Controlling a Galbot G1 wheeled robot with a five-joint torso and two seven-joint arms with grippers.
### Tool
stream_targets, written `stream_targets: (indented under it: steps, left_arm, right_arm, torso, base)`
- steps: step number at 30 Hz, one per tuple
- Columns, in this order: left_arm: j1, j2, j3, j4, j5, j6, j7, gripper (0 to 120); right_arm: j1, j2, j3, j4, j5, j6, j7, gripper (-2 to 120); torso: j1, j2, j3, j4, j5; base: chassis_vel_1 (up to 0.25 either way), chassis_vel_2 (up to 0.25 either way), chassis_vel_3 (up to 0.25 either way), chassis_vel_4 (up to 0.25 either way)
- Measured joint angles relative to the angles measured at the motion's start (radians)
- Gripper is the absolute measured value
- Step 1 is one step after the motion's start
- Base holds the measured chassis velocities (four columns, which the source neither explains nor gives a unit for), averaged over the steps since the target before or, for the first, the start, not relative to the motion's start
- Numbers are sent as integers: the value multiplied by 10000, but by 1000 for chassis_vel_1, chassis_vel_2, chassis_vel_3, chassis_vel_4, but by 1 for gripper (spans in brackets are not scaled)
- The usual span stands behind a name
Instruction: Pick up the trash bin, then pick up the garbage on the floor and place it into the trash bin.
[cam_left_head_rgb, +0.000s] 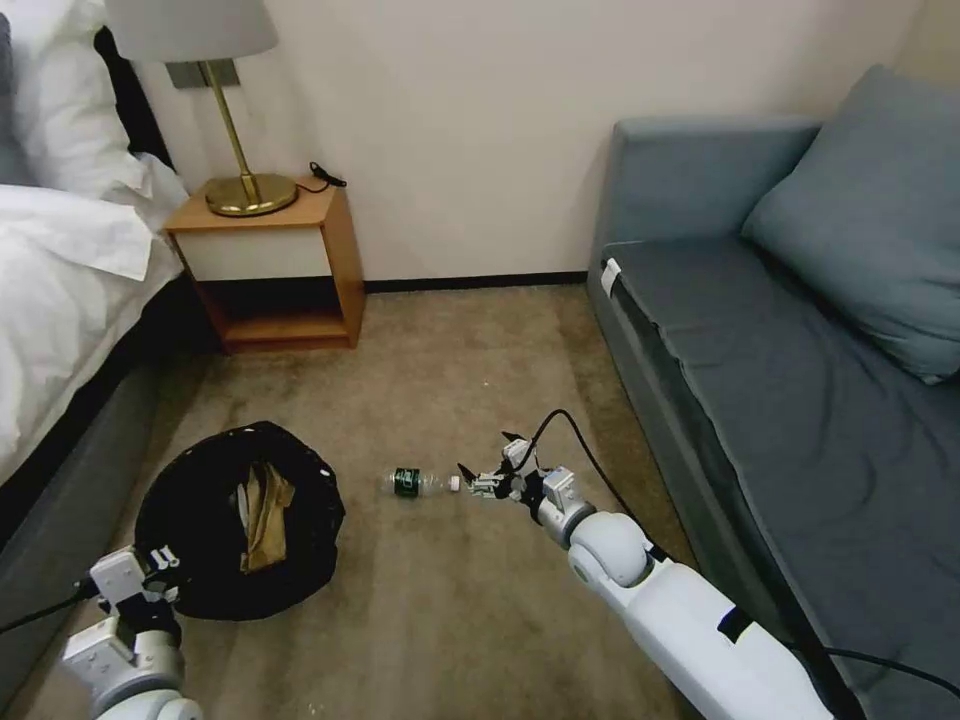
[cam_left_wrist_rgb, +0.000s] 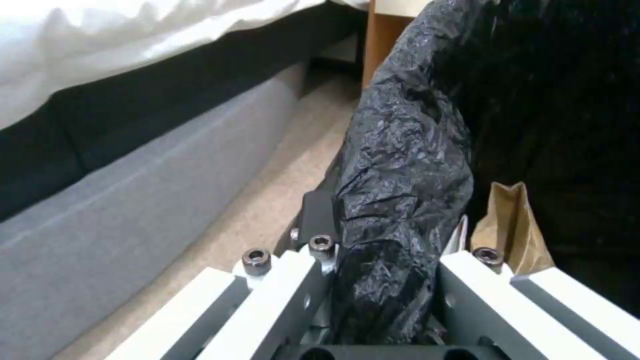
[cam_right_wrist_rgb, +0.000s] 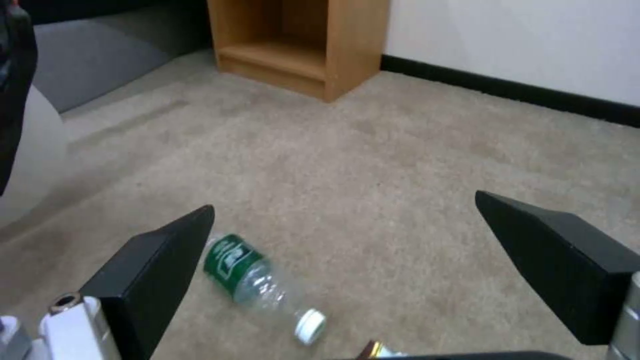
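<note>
Bottle on carpet btwn trash bin & right gripper

Looks light, smooth, prob. rolls — best taken across the body; right gripper's jaws spread, just beside cap end; left gripper clamped on bin's bagged rim; paper bag inside.

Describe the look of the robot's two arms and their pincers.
Both arms are glossy white with rounded grey-white joints. The right arm wears a black band, and a black cable loops over its wrist. The right pincer has wedge-shaped matte black fingers. The left pincer has white, grey-edged bars fastened with dark hex bolts.
</note>
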Motion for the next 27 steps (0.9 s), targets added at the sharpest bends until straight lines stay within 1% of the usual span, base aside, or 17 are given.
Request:
stream_targets:
  steps: [11,27]
  left_arm:
    - [-123,131,-10,18,-2,-87,-243,4]
    - [-133,178,-64,108,-59,-122,-236,3]
  right_arm:
    - [-137,77,104,-53,-87,88,-115,100]
    - [-12,203,-131,-283,-210,152,-169,100]
  torso:
    - [0,0,0,0,2]
    - [0,0,0,0,0]
  base:
    - [-103,104,100,-108]
    - [-111,101,103,-106]
